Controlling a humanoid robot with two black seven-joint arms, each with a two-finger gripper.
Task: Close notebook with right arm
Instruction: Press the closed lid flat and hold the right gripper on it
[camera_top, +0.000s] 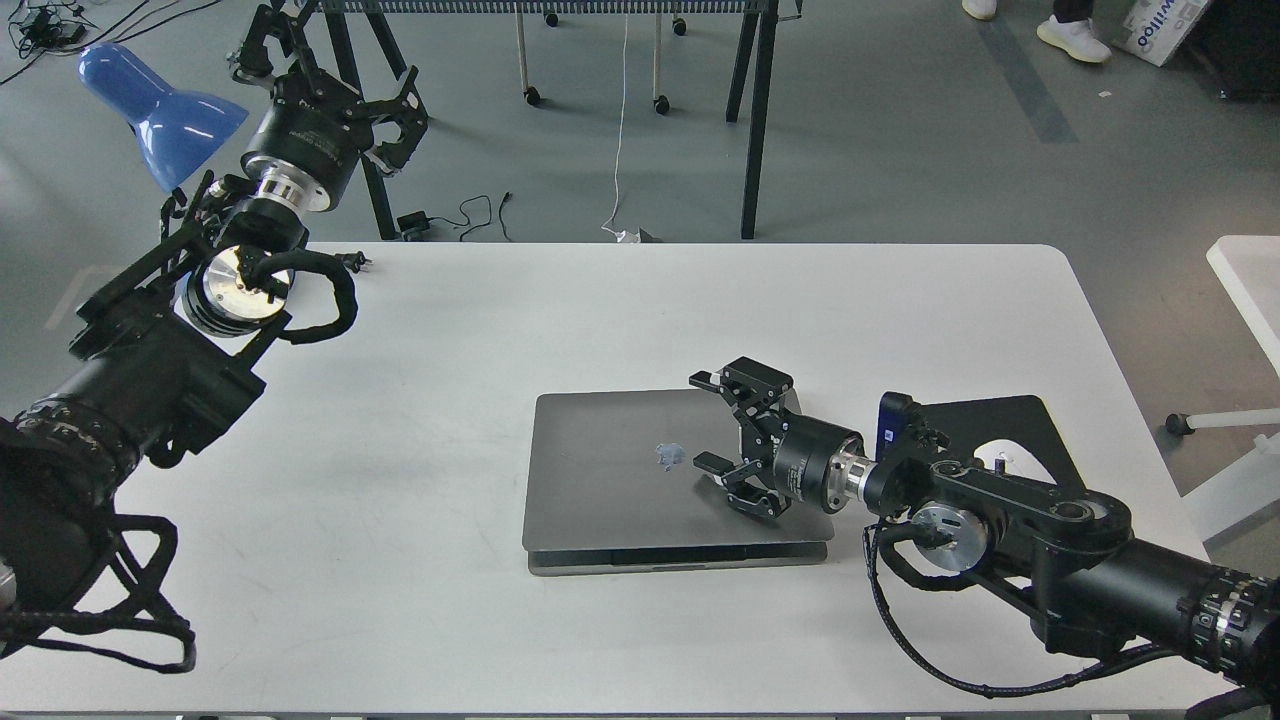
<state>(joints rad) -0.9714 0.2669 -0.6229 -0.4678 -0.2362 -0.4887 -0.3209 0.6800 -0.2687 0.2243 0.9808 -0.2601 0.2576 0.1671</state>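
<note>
The notebook (620, 470) is a space-grey metal laptop in the middle of the white table (620, 310). Its lid is folded almost flat over the base, with a thin gap showing along the front edge. The apple logo shows on the lid. My right gripper (712, 425) is open and is over the right part of the lid, its fingers spread and holding nothing. The right arm comes in from the lower right, with a small blue module (890, 425) by the wrist. My left gripper (330, 60) is raised beyond the table's far left edge, open and empty.
A black mouse pad (1000, 425) lies on the table right of the notebook, partly under my right arm. A blue lamp shade (150, 105) stands at the far left. Metal table legs and cables are on the floor behind the table.
</note>
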